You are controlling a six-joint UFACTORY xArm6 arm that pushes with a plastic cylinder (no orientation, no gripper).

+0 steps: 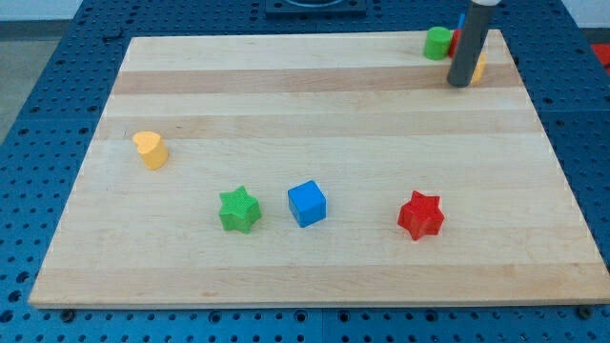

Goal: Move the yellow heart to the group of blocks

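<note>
The yellow heart (150, 150) lies near the view's left edge of the wooden board (315, 105), alone. A green star (239, 210), a blue cube (307, 203) and a red star (420, 214) sit in a loose row toward the view's bottom. At the view's top right a green block (438, 43), a red block (456, 42), a bit of a blue block (461, 20) and a yellow block (478, 69) cluster together, partly hidden by my rod. My tip (459, 84) rests at that cluster's lower edge, far from the yellow heart.
The board lies on a blue perforated table (38, 114). The board's right edge is close to the top-right cluster.
</note>
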